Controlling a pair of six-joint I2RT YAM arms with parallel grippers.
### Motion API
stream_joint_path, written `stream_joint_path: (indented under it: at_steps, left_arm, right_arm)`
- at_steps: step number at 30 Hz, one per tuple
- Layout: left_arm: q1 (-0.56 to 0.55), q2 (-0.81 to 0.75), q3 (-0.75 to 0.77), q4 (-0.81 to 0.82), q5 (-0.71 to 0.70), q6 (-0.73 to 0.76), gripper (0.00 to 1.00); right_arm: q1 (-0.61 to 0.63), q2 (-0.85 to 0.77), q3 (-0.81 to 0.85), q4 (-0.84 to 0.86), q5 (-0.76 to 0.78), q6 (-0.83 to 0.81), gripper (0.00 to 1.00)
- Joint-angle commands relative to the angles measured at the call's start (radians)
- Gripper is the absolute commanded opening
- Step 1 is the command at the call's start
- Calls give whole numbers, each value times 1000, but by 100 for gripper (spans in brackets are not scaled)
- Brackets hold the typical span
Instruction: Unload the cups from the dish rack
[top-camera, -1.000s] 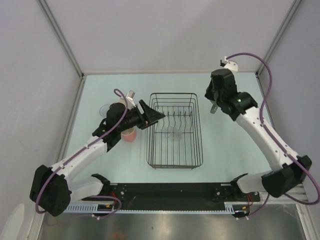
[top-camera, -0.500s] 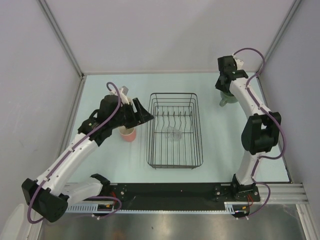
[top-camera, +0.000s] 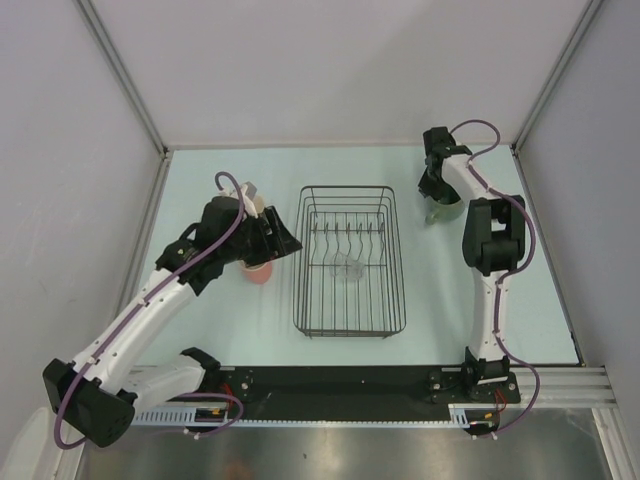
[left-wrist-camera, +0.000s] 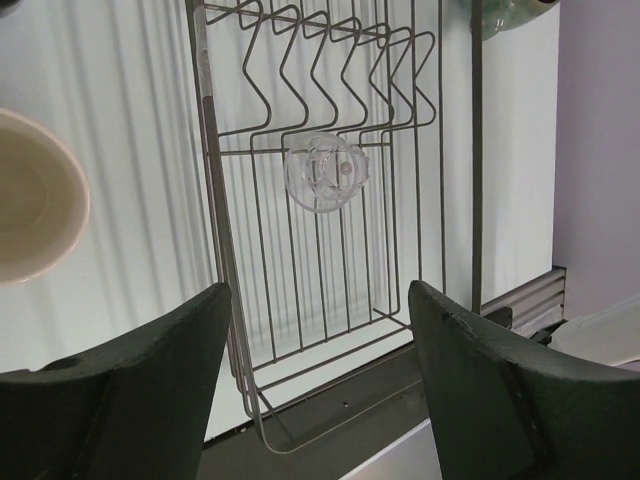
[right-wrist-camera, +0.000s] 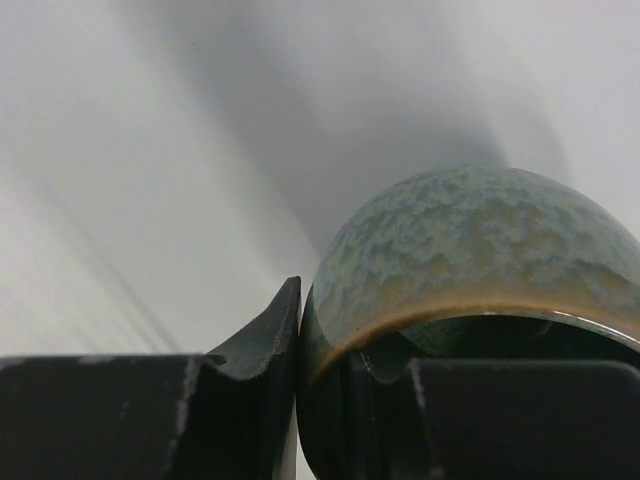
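Right now the left claw (left-wrist-camera: 318, 300) is spread wide with nothing in it. It hangs over the left edge of the big black wire dish rack (top-camera: 350, 334), which sits in the middle of the pale blue-green tabletop (top-camera: 330, 165). In the left wrist view its two dark fingers (left-wrist-camera: 130, 390) stand far apart, and the rack shows between them.

One small clear glass tumbler (left-wrist-camera: 325, 173) is inside the rack. It lies on the wire floor, right next to the row of upright plate wires. It is the one cup I can see in the rack.

A round salmon-pink cup (top-camera: 258, 272) with a creamy inside stands on the tabletop, mouth up. It is just beside the left side of the rack and partly under the left arm.

The right claw (right-wrist-camera: 400, 340) is clenched on a sage-green speckled mug (right-wrist-camera: 470, 240). One finger (right-wrist-camera: 255, 350) presses on the outside of the mug's wall and the other finger is down inside the mug, so the wall is pinched between them.

From above, the mug is out of the rack. It is off to the right of the rack's far right corner and does not touch the wires. I cannot tell if the bottom of the mug rests on the tabletop or hangs just over it
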Motion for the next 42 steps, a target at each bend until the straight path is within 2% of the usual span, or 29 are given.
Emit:
stream_joint_path:
  at_steps: [1, 7, 17, 23, 24, 25, 26, 27, 29, 30, 34, 42]
  left_arm:
    - [-1, 20, 7, 0, -11, 26, 76]
    - [-1, 43, 1, 14, -11, 27, 76]
    - [-1, 60, -23, 23, 6, 23, 76]
    - [-1, 68, -28, 29, 13, 21, 76]
    - [-1, 68, -29, 31, 13, 21, 76]
    - [-1, 66, -29, 31, 13, 21, 76]
    - [-1, 62, -31, 31, 6, 21, 77]
    - [-1, 60, -31, 31, -8, 21, 77]
    - [-1, 52, -34, 26, -33, 15, 79]
    - [-1, 45, -36, 26, -51, 17, 80]
    - [-1, 37, -31, 25, -74, 26, 80]
    - [-2, 68, 18, -18, -86, 66, 81]
  right_arm:
    - [-11, -21, 90, 38, 0, 15, 0]
    - [-13, 12, 91, 52, -20, 9, 0]
    - [-13, -47, -127, 199, -60, 23, 0]
    - [-13, -71, -166, 224, -71, 23, 0]
    - [-13, -79, -169, 232, -69, 21, 3]
    - [-11, -89, -175, 238, -71, 19, 13]
    - [-13, -108, -178, 242, -69, 18, 19]
    - [-13, -122, -178, 247, -67, 18, 32]
    - [-14, -143, -178, 256, -70, 18, 44]
    - [-13, -165, -175, 258, -77, 22, 55]
    - [-11, -221, -158, 261, -84, 24, 68]
    - [36, -381, -106, 256, -61, 0, 81]
